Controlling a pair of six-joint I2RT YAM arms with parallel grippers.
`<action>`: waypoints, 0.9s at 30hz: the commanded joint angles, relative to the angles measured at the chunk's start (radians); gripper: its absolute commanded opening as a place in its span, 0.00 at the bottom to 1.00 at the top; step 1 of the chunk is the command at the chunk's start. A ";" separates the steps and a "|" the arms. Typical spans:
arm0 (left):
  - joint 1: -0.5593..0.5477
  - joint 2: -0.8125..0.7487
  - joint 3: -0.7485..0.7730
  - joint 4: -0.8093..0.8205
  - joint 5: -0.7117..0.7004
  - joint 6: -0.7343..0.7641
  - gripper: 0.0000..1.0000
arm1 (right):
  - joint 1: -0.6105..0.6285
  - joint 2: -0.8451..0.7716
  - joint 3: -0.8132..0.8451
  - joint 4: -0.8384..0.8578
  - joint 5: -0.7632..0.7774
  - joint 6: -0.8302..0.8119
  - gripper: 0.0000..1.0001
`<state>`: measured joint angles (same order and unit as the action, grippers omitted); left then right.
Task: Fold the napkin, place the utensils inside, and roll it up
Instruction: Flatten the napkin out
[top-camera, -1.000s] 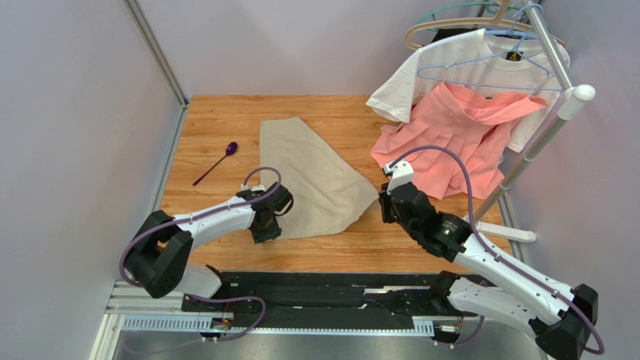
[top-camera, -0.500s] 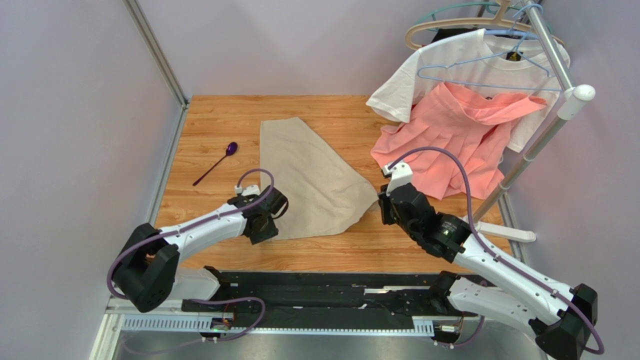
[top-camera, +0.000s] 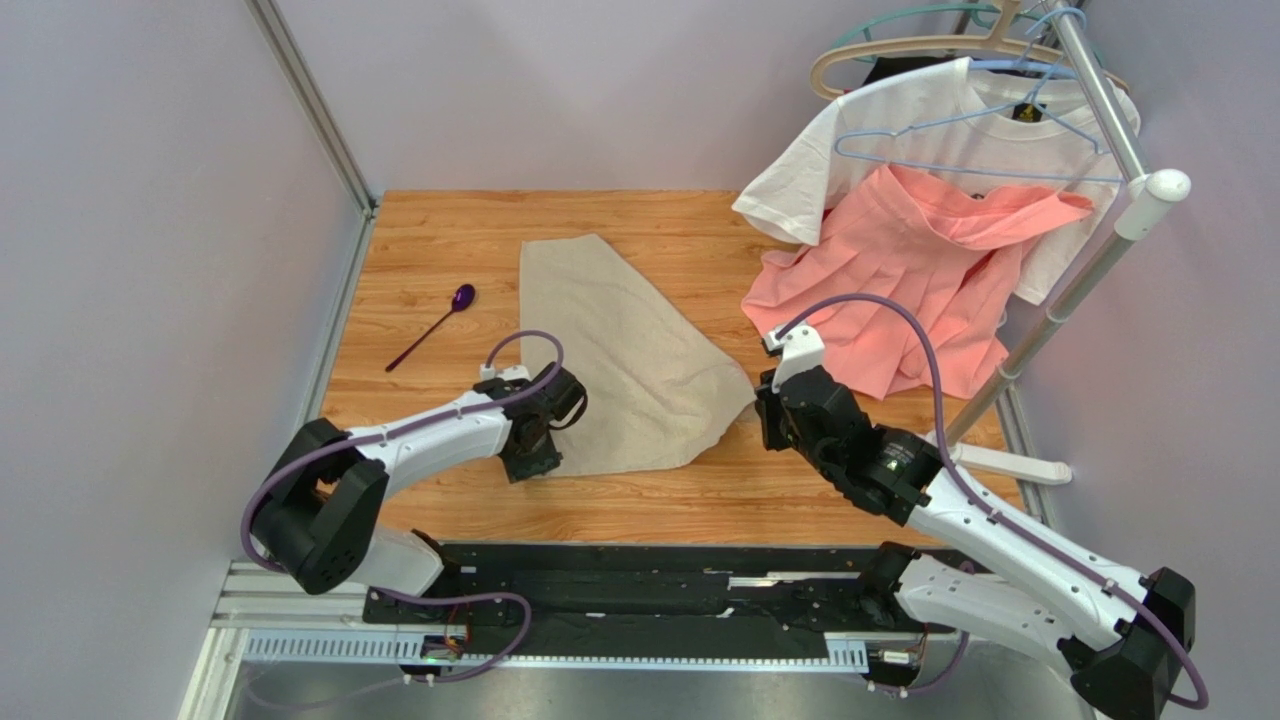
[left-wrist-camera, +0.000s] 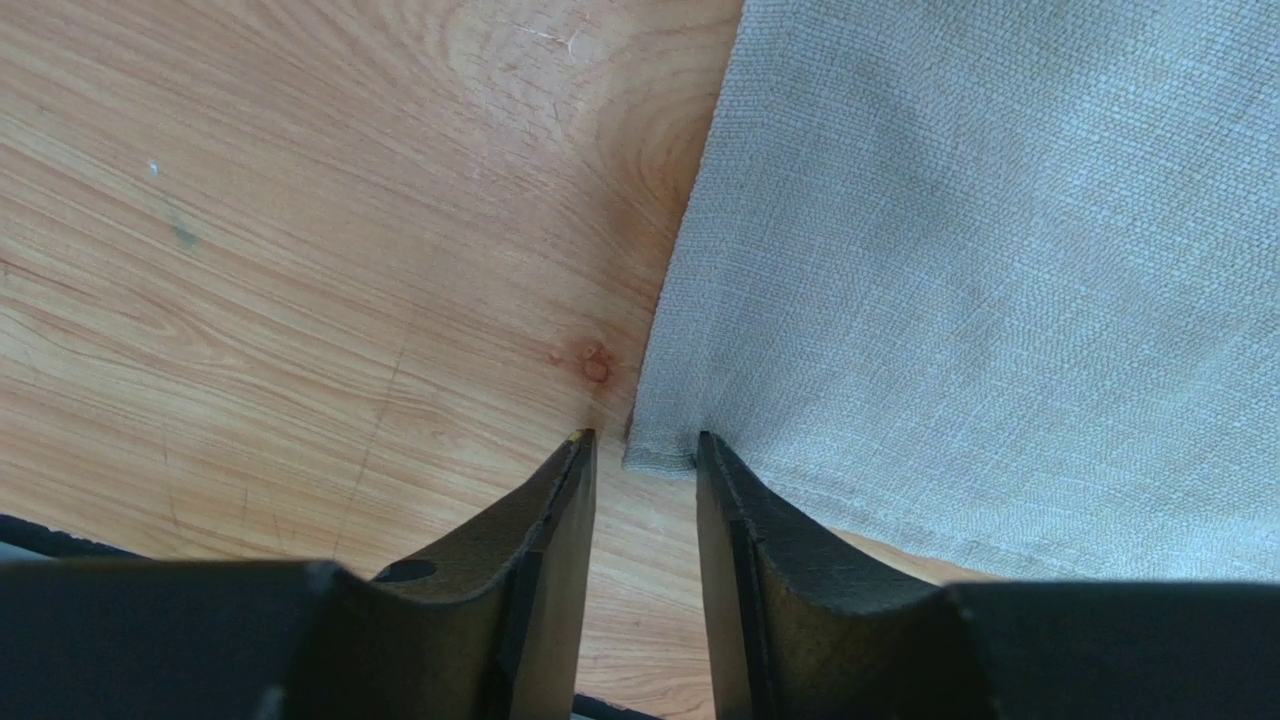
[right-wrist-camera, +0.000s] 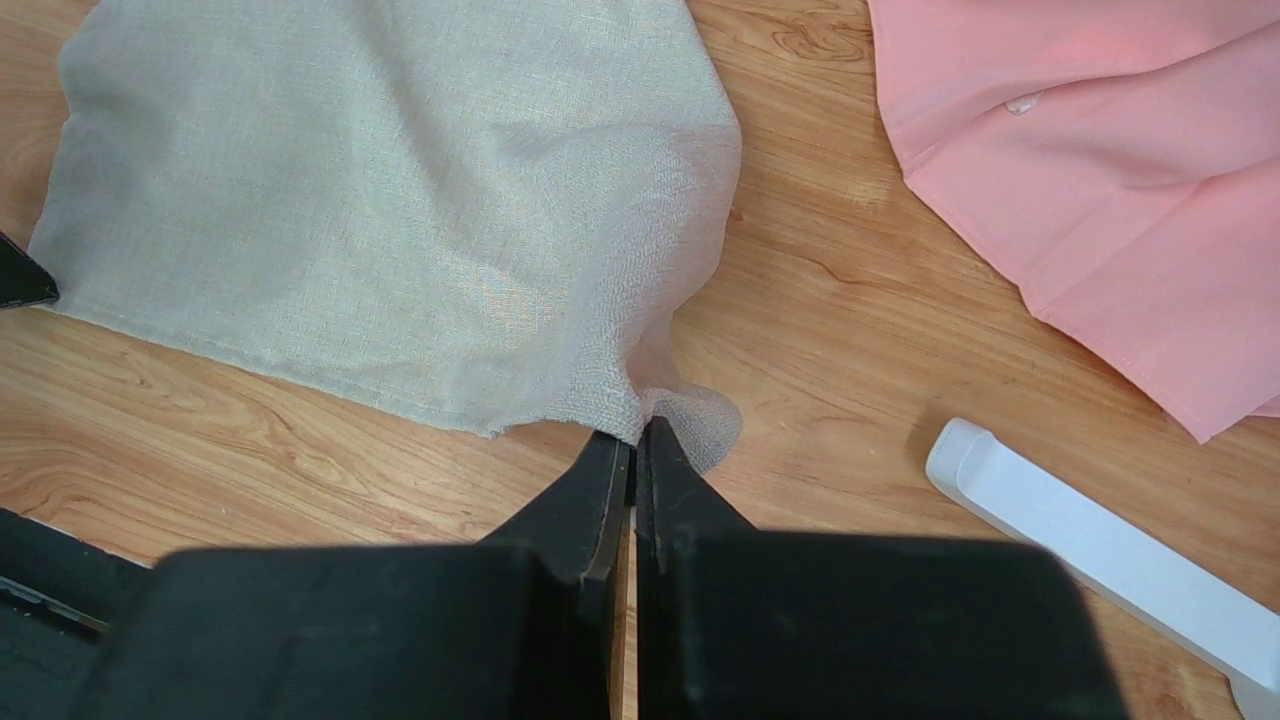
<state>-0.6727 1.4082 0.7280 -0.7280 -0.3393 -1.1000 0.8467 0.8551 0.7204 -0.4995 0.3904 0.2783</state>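
Right at the tips of the left gripper (left-wrist-camera: 645, 441), the near corner of the napkin (left-wrist-camera: 977, 255) is sitting in the gap. That gripper is closing from about a quarter open and is holding nothing. It was sliding back a moment ago and is now coming back to the corner, so a pinch is looking close. Across from it, the right gripper (right-wrist-camera: 633, 438) is staying shut on the other near corner. Ahead and left of the left gripper, the spoon (top-camera: 436, 324) is lying on bare table (top-camera: 436, 248) with lots of room. Pink cloth (right-wrist-camera: 1082, 165) is crowding the right gripper's right side.
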 joint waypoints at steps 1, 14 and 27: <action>0.005 0.017 0.013 -0.017 -0.020 0.019 0.38 | -0.003 -0.030 0.011 0.015 0.001 0.015 0.00; -0.005 0.029 0.019 -0.016 -0.026 0.060 0.00 | -0.003 -0.074 0.014 -0.019 0.018 0.024 0.00; 0.362 -0.250 0.328 -0.014 0.091 0.345 0.00 | -0.030 0.229 0.328 0.021 0.099 -0.060 0.00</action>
<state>-0.4911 1.1404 0.8459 -0.7803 -0.3294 -0.9474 0.8413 0.9314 0.8429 -0.5766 0.4530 0.2707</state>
